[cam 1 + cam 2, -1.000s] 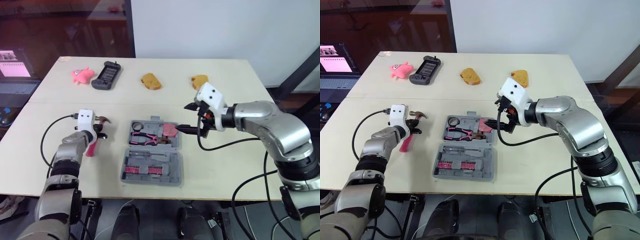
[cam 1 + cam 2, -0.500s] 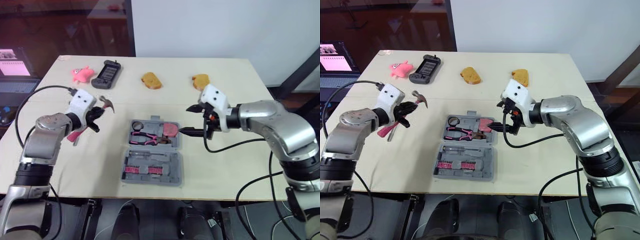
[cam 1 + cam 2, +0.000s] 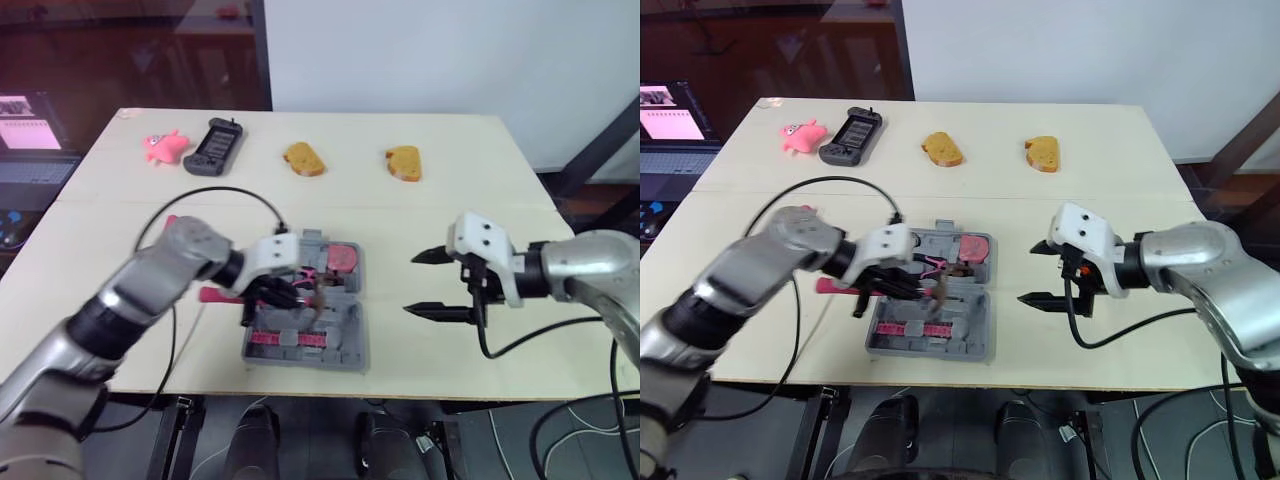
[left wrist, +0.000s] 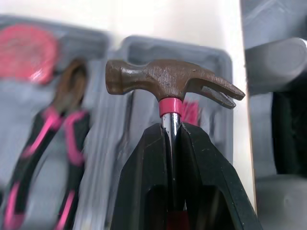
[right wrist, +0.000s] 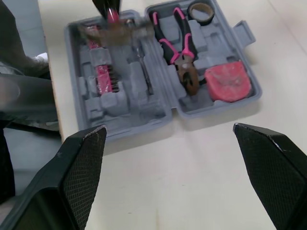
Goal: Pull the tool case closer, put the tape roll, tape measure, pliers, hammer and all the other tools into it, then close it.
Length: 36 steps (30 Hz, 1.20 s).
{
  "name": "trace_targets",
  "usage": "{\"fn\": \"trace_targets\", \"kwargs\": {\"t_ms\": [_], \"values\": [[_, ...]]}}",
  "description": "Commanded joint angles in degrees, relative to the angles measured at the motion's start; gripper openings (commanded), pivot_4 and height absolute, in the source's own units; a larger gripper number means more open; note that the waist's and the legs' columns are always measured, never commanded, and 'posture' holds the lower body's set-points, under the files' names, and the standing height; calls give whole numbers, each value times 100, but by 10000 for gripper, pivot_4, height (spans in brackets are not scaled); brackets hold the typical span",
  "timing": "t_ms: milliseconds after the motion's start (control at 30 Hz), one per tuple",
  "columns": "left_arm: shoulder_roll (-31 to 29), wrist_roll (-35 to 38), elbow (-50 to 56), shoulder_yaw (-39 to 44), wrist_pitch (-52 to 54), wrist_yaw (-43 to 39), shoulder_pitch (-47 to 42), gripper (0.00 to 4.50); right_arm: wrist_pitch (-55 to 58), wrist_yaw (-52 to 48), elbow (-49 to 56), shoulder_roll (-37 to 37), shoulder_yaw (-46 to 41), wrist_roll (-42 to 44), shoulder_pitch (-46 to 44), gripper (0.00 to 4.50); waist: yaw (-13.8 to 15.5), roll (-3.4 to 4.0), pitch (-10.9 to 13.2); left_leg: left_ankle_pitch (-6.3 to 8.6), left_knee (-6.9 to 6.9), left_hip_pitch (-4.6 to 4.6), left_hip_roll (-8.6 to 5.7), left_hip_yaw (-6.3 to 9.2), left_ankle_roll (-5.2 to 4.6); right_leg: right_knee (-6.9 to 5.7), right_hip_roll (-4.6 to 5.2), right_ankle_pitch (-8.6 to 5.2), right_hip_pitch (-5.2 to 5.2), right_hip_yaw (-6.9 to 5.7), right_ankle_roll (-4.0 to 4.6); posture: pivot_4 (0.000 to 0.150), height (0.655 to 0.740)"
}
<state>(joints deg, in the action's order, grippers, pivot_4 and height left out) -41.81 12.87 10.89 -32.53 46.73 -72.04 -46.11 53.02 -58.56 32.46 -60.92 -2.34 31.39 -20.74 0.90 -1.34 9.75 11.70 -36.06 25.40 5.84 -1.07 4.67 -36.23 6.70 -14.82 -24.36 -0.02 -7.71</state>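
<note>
The grey tool case [image 3: 346,351] lies open at the table's front middle. Its far half holds the tape roll [image 5: 201,12], pink-handled pliers [image 5: 184,51] and the red tape measure [image 3: 341,258]. My left gripper [image 3: 278,291] is shut on the hammer [image 4: 168,79], gripping the neck just below the brown head. It holds the hammer low over the case's near half, with the pink handle [image 3: 213,294] sticking out to the left. My right gripper [image 3: 412,285] stands open and empty to the right of the case, apart from it.
Along the table's far edge lie a pink toy [image 3: 165,147], a black handheld controller [image 3: 212,148] and two pieces of bread [image 3: 302,159] [image 3: 403,162]. A laptop [image 3: 25,140] stands off the table's left side. Bare tabletop surrounds the case.
My left gripper has carried the hammer from the table's left side to above the open case. My right gripper has drawn back to the right, away from the case.
</note>
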Motion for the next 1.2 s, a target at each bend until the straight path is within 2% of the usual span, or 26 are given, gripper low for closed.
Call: {"fn": "trace_targets", "kwargs": {"t_ms": [33,133,400,700,1200], "values": [[238,-249,-191,-400,206,-104,-406,652,240,242,378,-105,-402,178,99,45000,-20,-2,1,1,-5,2,0,0,-2,1,0,1,0,1,-1,1500,7207],[625,-384,-399,-807,690,-37,-757,652,461,458,594,-80,-590,280,301,45000,-15,1,3,2,-3,-2,0,4,-5,-3,-2,1,0,2,-2,1500,7207],[1004,-865,-598,-1396,761,188,-951,652,641,936,826,-22,-777,321,564,45000,-9,1,3,2,-7,0,0,6,-6,-2,-2,0,0,2,-2,1500,7207],[1169,-1137,-899,-1353,496,555,-586,652,559,1080,766,-47,-717,336,513,45000,-9,1,3,2,-7,0,-1,8,-6,-3,-2,1,0,3,-2,1500,7207],[1516,-1351,-1166,-1397,182,748,-523,652,555,1142,689,-110,-731,343,484,45000,-8,2,2,2,-11,-1,-1,8,-6,-7,-2,1,2,2,-4,1500,7207]]}}
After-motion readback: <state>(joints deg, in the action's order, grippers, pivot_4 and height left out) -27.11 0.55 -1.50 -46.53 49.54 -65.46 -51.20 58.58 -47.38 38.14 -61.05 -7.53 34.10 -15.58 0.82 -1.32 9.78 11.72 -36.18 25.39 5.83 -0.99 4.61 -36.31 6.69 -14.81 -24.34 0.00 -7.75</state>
